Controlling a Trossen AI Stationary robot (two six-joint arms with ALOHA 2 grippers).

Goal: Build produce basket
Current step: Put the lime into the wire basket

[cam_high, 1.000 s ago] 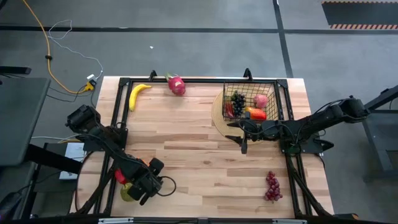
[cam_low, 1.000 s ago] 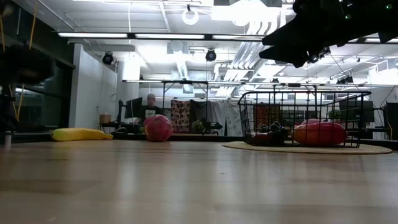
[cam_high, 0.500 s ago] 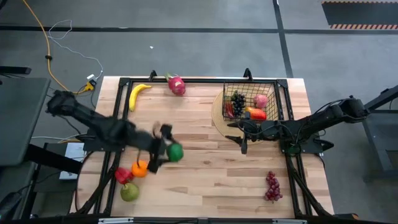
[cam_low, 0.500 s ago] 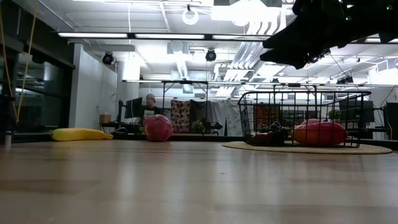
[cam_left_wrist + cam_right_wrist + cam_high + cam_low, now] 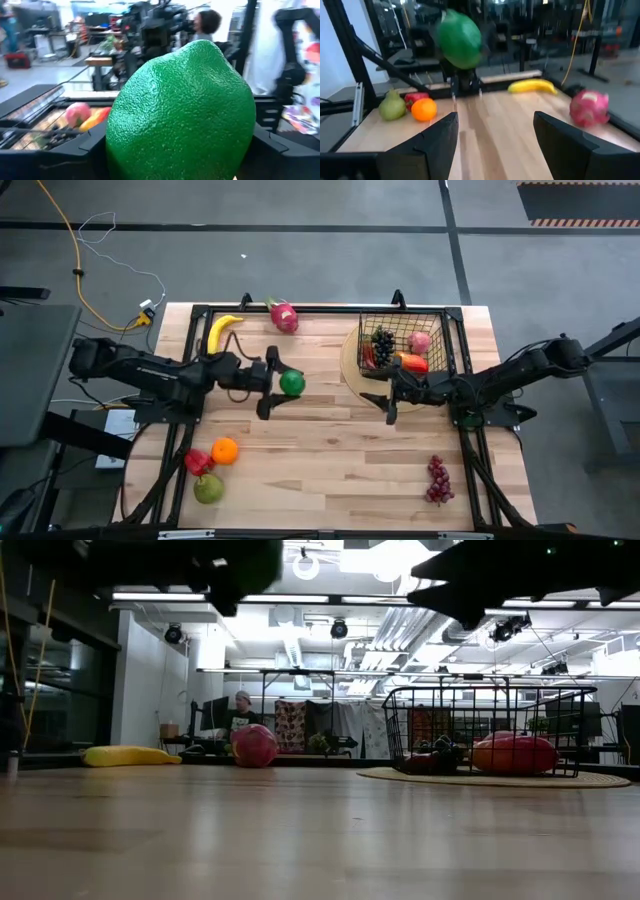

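My left gripper (image 5: 279, 384) is shut on a green lime-like fruit (image 5: 293, 383) above the table's middle left; the fruit fills the left wrist view (image 5: 182, 112). My right gripper (image 5: 391, 398) is open and empty beside the near left corner of the black wire basket (image 5: 440, 330). The basket stands on a tan disc (image 5: 349, 358) and holds grapes, a pink fruit and a red-orange piece. On the table lie a banana (image 5: 222, 330), a dragon fruit (image 5: 284, 316), an orange (image 5: 224, 450), a red pepper (image 5: 197, 462), a pear (image 5: 207, 488) and purple grapes (image 5: 438, 478). My left gripper pinches the green fruit by its two opposite sides (image 5: 117, 135) between its two fingers. The fingers come level from the table's left. The fruit is lifted clear of the table, as the right wrist view (image 5: 460, 39) shows.
Black frame rails (image 5: 300, 309) run along the table's far edge and its sides. Bare wood (image 5: 330, 450) lies between the two grippers and toward the near edge. A person (image 5: 240, 712) sits far behind the table in the low view.
My left gripper has left the fruit group at the near left corner with the green fruit in its fingers. It has risen and gone toward the table's right and far edges, toward the basket. The orange, red pepper and pear now show uncovered.
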